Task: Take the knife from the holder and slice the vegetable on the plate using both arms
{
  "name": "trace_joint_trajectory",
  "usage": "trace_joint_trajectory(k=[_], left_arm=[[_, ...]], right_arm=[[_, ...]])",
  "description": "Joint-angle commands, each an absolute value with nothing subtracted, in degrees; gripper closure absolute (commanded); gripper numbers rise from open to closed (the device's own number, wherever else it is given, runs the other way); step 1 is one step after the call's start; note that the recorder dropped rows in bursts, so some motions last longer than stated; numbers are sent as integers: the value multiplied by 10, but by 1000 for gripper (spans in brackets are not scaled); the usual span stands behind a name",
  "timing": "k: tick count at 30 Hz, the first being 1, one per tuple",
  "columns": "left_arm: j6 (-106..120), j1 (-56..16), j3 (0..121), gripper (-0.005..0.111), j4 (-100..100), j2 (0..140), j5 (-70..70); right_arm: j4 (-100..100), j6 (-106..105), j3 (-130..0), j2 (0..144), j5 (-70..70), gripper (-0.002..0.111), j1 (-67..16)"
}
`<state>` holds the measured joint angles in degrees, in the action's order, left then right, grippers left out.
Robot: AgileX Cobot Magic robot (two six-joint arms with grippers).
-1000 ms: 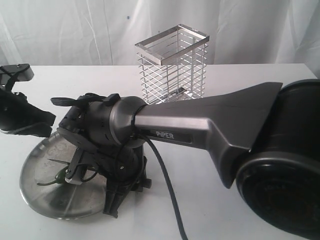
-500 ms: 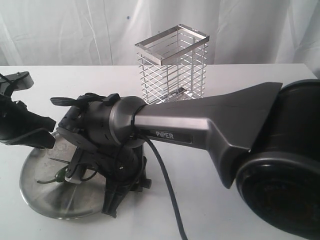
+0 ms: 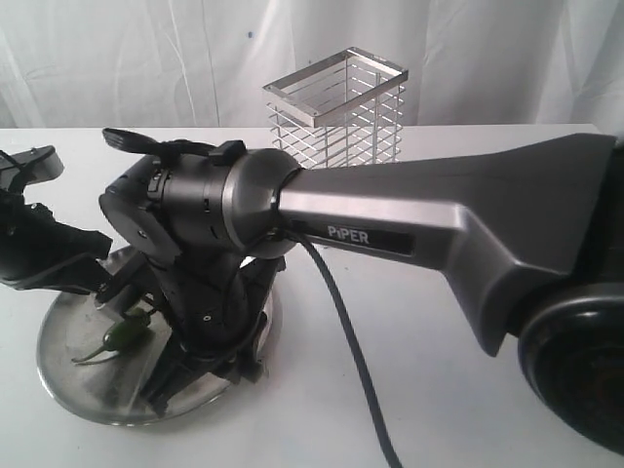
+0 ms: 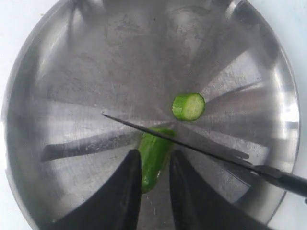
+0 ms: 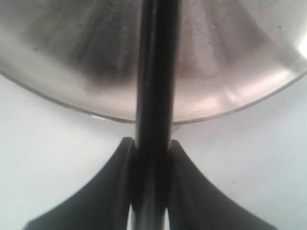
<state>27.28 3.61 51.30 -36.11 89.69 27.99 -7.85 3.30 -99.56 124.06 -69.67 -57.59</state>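
The steel plate lies at the front left and fills the left wrist view as plate. On it rests the green chili vegetable, seen closer as vegetable, with my left gripper part open at its near end. A cut round slice sits apart, beyond the blade. The dark knife crosses over the chili's cut end. My right gripper is shut on the black knife handle at the plate's rim. The wire holder stands behind.
The right arm with its PIPER lettering reaches across the middle and covers much of the plate. A black cable hangs from it to the table. A white curtain backs the white table.
The right arm's wrist has risen and swung, with its forearm now higher. My left gripper has shifted slightly over the plate. The chili shows more plainly.
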Motion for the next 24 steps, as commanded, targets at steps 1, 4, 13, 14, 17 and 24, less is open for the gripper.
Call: trace_joint_trajectory(k=[1,4,13,14,17,24], left_arm=[[294,33,489,79,-404,896,268],[321,33,481,79,-434,896,265],[347,33,480,79,-464,896,269],[347,33,480,79,-465,896,269],[348,33,480,79,-465,896,268],[347,33,480,79,-465,896,266]], right_arm=[[-27,46,-999,1229,-700,108,-575],[-9,53,-999,1232,-700,108,-575],[0,53,-999,1237,-700,108,-575],[0,51,-999,1240,-700,108,-575],[0,51,-999,1249,-700,108,-575],[-27,51,-999,1259,-700,108,-575]])
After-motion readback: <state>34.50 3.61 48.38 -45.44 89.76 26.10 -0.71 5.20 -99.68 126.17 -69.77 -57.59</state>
